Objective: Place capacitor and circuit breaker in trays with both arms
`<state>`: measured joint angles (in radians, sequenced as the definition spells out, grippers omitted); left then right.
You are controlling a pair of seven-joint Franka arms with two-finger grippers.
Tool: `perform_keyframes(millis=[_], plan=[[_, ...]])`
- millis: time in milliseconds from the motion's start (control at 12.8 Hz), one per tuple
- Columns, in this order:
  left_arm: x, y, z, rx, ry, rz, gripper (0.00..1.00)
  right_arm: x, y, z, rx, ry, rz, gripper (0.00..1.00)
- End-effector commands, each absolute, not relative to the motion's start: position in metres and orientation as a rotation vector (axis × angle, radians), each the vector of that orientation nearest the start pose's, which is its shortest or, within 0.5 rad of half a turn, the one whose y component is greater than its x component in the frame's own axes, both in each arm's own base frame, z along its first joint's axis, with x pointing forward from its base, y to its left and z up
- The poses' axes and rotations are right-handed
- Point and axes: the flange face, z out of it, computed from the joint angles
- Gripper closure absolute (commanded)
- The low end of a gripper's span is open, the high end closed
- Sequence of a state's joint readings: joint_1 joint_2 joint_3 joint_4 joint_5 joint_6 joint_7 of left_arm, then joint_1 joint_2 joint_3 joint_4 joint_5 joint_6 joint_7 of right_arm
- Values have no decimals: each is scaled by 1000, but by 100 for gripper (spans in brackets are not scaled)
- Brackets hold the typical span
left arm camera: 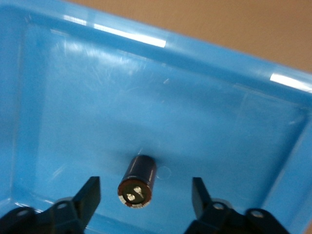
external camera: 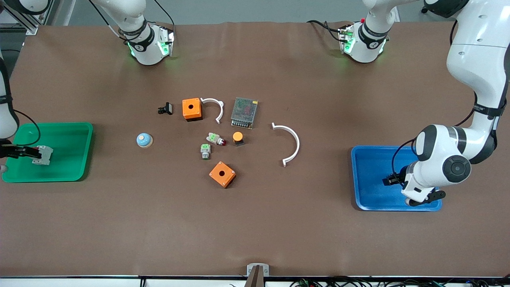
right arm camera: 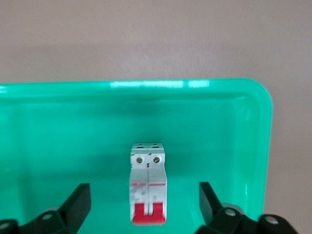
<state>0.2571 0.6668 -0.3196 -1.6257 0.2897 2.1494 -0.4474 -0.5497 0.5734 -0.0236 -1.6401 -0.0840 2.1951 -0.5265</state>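
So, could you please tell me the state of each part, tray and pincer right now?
capacitor: lying on its side in the blue tray, released.
circuit breaker: resting in the green tray, released.
left pincer: open, over the blue tray, fingers either side of the capacitor.
right pincer: open, over the green tray, fingers either side of the circuit breaker.

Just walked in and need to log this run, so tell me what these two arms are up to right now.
Both arms are dropping parts into trays. The left gripper hangs over the blue tray, jaws open, with the capacitor lying on the tray floor between them. The right gripper is over the green tray, jaws open around the circuit breaker, which lies in that tray. Other small parts sit untouched mid-table.
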Motion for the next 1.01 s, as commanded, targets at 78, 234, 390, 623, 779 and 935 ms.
perform_keyframes(millis=[78,234,390,623,779,935], plan=[[674,-21,336,-3055,-382,36,0,565,-311,418,-3185,-42,159,2],[663,-34,404,-3032,-357,-48,0,563,-248,474,-3179,69,216,2],[649,-49,459,-3012,-334,-97,0,560,-186,508,-3178,121,261,2],[623,-69,532,-2977,-283,-46,0,562,-113,530,-3157,141,257,2],[614,-75,573,-2995,-228,-19,0,553,-80,538,-3112,137,238,1],[608,-74,596,-3057,-202,17,0,555,-46,544,-3117,157,225,1]])
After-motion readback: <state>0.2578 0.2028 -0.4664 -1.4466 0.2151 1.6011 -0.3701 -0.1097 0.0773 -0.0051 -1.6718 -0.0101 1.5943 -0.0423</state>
